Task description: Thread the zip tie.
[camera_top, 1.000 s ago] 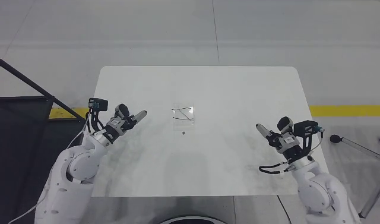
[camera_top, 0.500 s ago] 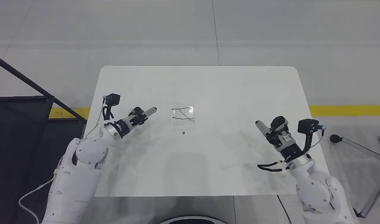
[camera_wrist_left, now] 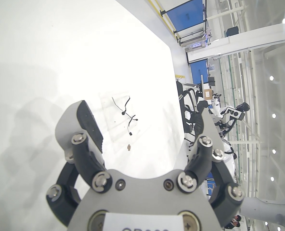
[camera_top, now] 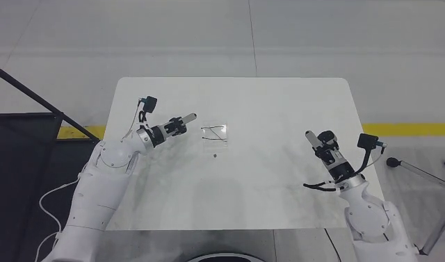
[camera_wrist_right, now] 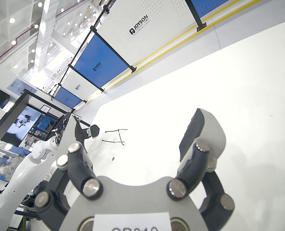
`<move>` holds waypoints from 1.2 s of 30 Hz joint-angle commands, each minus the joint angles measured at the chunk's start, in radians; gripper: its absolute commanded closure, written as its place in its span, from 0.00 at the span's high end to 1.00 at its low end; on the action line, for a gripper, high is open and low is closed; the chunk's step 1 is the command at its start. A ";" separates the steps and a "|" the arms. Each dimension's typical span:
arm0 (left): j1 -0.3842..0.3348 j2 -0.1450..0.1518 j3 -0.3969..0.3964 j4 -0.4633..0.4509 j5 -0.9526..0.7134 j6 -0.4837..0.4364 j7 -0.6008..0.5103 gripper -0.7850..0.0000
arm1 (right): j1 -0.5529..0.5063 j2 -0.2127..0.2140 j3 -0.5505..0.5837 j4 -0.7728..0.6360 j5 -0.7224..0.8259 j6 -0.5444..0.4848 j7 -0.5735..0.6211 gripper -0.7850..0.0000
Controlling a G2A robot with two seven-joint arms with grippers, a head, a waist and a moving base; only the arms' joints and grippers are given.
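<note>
Left claw (camera_top: pixel 189 117) has slid in close to the zip tie (camera_top: pixel 214 131) on the table (camera_top: pixel 278 102), spread apart; right claw (camera_top: pixel 311 135) hangs well off, gaping too.

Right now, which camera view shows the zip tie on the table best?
The left wrist view: the zip tie is nearest there, with its bends clear. The top and right wrist views show it as small thin dark lines.

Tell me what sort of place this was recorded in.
Probably a robotics lab or factory-style hall: a yellow floor line, blue and white partition panels, and a high ceiling with spotlights.
</note>
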 commanded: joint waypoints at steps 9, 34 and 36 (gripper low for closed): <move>-0.005 -0.004 0.031 -0.001 0.005 0.048 0.008 1.00 | 0.000 0.000 0.000 0.000 0.000 0.000 0.000 1.00; -0.158 -0.034 0.174 0.186 0.005 0.118 -0.007 0.59 | 0.000 0.000 0.000 0.000 0.000 0.000 0.000 1.00; -0.161 -0.034 0.177 0.194 0.005 0.116 -0.006 0.49 | 0.000 0.000 0.000 0.000 0.000 0.000 0.000 1.00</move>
